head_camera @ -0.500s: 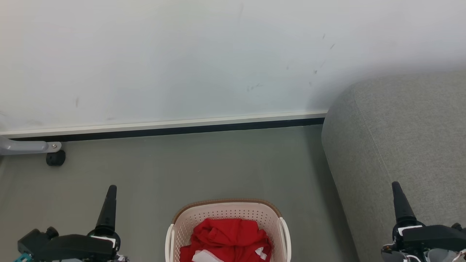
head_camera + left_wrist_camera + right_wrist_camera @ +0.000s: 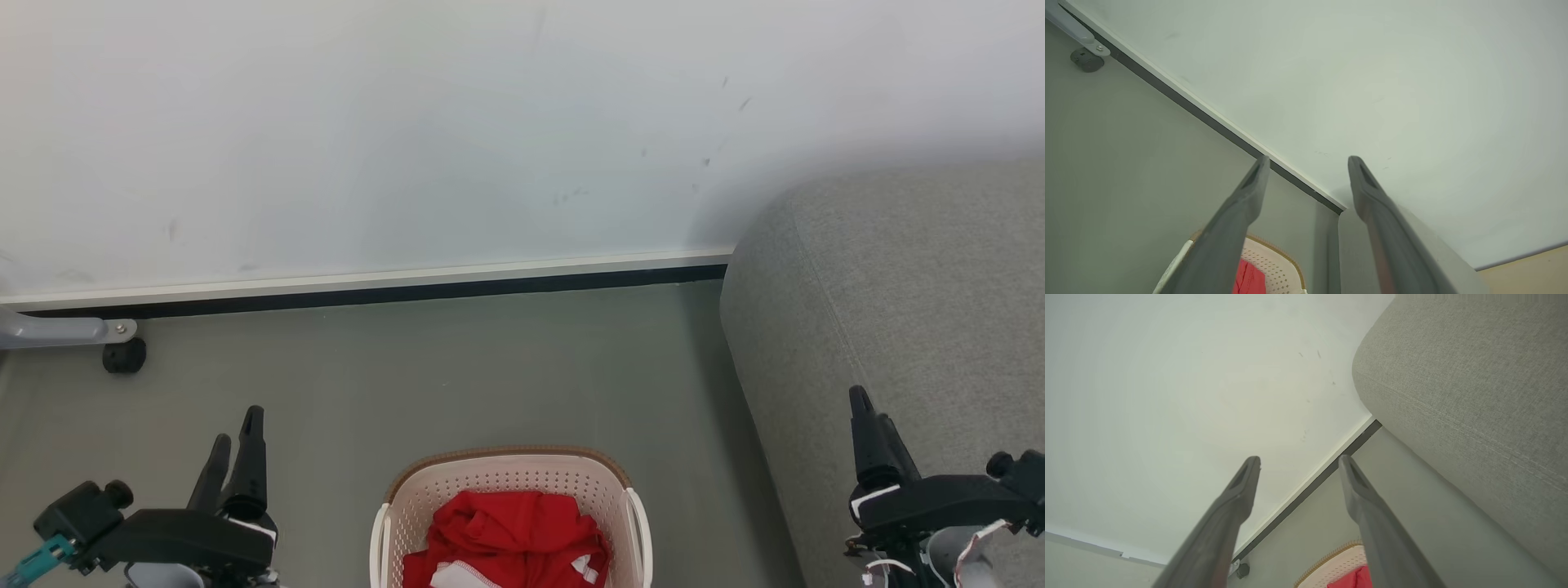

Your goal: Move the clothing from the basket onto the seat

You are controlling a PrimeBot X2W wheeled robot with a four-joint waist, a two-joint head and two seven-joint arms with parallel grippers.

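Observation:
The red clothing (image 2: 513,535) with white trim lies crumpled in the cream basket (image 2: 457,478), whose brown rim sits on the floor at the bottom centre of the head view. The grey seat (image 2: 914,286) fills the right side. My left gripper (image 2: 237,425) stands open at the lower left, well left of the basket, holding nothing. My right gripper (image 2: 865,404) is at the lower right, in front of the seat's side. In the left wrist view the fingers (image 2: 1249,192) are spread over the basket (image 2: 1278,261) and a strip of clothing (image 2: 1249,277). The right wrist view shows spread fingers (image 2: 1245,482), the seat (image 2: 1474,388) and clothing (image 2: 1355,580).
A white wall (image 2: 408,139) with a dark baseboard (image 2: 367,292) runs behind the basket. A grey metal leg with a black caster (image 2: 124,355) stands at the far left. Grey floor (image 2: 490,367) lies between the basket and the wall.
Both grippers have turned at the wrist: the left now shows two separate fingers and has tilted, and the right has shifted left and a little higher. Basket and clothing have not moved.

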